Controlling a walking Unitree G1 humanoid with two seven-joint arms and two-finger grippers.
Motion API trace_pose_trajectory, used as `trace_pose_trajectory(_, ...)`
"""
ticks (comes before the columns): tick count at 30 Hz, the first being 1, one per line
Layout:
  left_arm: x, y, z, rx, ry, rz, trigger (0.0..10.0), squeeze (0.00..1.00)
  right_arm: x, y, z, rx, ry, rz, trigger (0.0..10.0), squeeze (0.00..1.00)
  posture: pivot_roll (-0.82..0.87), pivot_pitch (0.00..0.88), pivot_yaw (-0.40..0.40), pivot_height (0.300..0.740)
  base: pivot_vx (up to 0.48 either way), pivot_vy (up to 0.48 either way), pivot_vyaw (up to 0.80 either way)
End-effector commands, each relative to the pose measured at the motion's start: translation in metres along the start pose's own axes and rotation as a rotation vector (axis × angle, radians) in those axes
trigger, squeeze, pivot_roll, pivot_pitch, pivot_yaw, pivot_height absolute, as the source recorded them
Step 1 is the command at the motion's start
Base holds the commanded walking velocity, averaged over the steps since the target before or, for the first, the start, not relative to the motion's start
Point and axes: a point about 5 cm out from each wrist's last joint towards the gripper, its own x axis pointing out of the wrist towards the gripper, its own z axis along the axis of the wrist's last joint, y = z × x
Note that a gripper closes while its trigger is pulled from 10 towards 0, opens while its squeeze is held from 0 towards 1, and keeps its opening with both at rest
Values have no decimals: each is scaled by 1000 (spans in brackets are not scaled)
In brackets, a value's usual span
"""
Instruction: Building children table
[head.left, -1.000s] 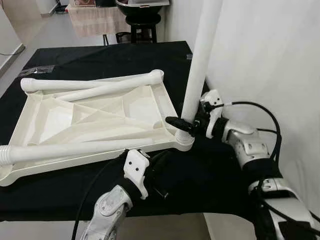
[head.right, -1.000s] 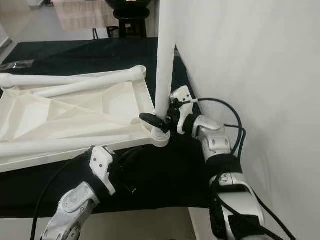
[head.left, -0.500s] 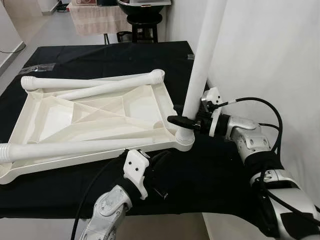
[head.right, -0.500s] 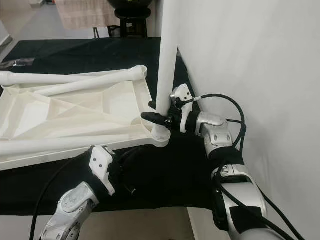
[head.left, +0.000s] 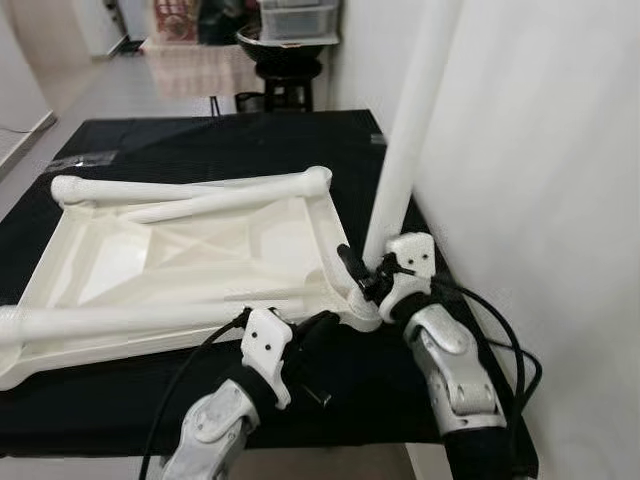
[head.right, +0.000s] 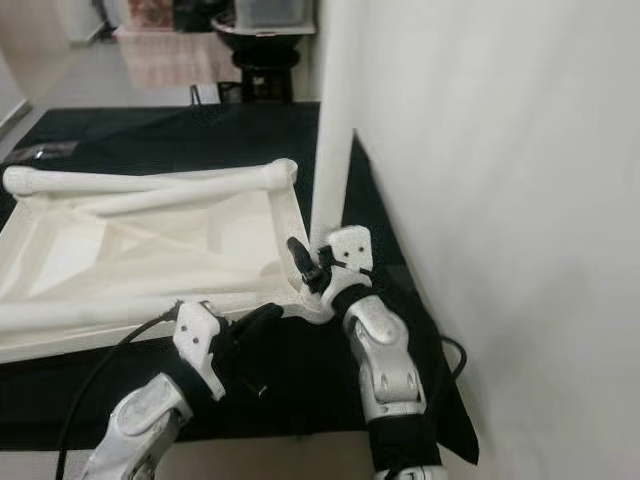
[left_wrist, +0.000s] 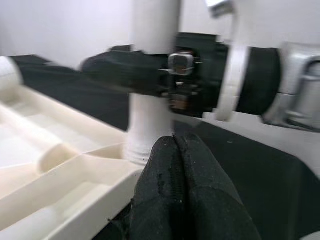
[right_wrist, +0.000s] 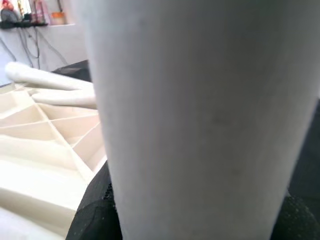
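Right gripper (head.left: 362, 280), lower centre: fingers clamping the upright white plastic table leg (head.left: 405, 160), now swung round from the side to the front, suggesting screwing-in.

Left gripper (left_wrist: 175, 165): fingers pressed together, empty, bracing the upturned white ribbed tabletop (head.left: 180, 250), which is carrying loose white legs (head.left: 190, 188).

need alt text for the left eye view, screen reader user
The right gripper clamps the base of an upright white table leg standing in the near right corner socket of an upturned white tabletop on a black cloth. The left gripper rests shut by that corner. Loose legs lie across the tabletop.
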Motion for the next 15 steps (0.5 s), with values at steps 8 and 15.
trace_pose_trajectory(8,-1,3,-5,-14,22,6,10000,0,0,13,-14,79,75,173,10000,1000,27,68,-9,740,0,0,0)
trace_pose_trajectory(15,1,3,-6,-18,23,3,10000,0,8,4,34,14,-54,482,10000,0,20,64,-6,740,0,0,0)
